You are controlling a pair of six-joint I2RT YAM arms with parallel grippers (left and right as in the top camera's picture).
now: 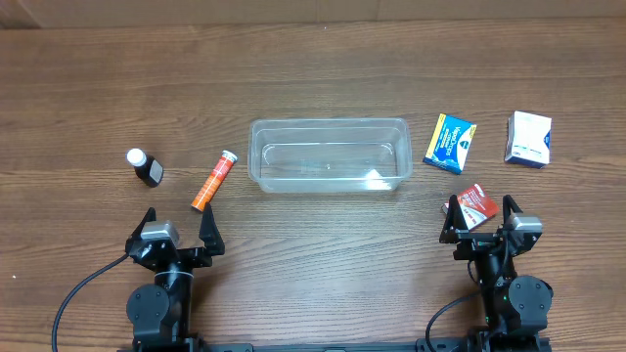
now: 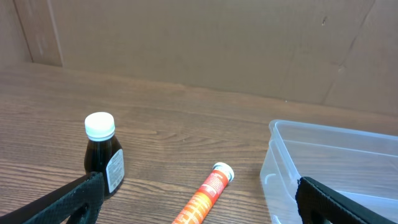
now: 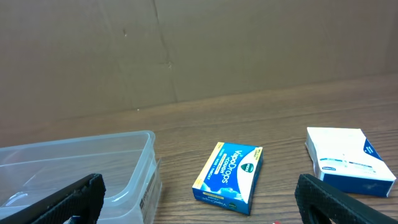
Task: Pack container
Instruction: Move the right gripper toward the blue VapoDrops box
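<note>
The clear plastic container (image 1: 328, 122) stands empty at the table's middle; it also shows in the left wrist view (image 2: 323, 128) and the right wrist view (image 3: 81, 142). My left gripper (image 1: 176, 227) is open and empty near the front edge, with an orange tube (image 1: 214, 180) (image 2: 208, 193) lying just ahead of it. My right gripper (image 1: 481, 217) is open, and a red-and-white box (image 1: 477, 204) lies on the table well below its fingers. The fingers show wide apart in both the left wrist view (image 2: 199, 194) and the right wrist view (image 3: 199, 190).
A dark bottle with a white cap (image 1: 145, 168) (image 2: 102, 155) stands at the left. A blue-and-yellow VapoDrops box (image 1: 450, 143) (image 3: 228, 177) and a white-and-blue box (image 1: 528, 139) (image 3: 348, 160) lie right of the container. A cardboard wall stands behind the table.
</note>
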